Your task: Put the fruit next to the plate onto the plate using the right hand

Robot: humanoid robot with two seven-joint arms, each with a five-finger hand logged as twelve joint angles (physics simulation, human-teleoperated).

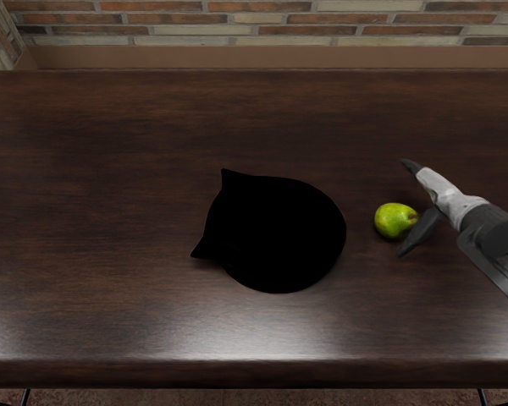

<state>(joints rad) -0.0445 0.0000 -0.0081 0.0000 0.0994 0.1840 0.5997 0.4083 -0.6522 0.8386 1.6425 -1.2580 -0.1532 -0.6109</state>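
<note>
Lying on the dark wooden table (110,169), the green pear (394,220) sits just to the right of the plate (275,233). It is close to the rim but apart from it, with a narrow strip of bare wood between the two. The plate is a flat black shape near the middle of the tabletop (round on its right side, with two pointed corners on its left, one high and one low), and nothing rests on it. The pear's right side is in shade.

The right hand (440,201) comes in from the picture's right edge at a slant. Its forearm (495,245) is thick and dark grey near the edge and paler toward the wrist. Its fingers (422,232) are spread apart and clasp nothing. One dark digit points up and to the left, higher in the picture than the pear. Another angles down and to the left, passing right beside the pear's right flank. That lower digit seems to touch the fruit, though the dark render makes the contact hard to confirm. The pear rests on the wood, between the plate and the hand.

Behind the table's far edge runs a brick wall (254,17).
</note>
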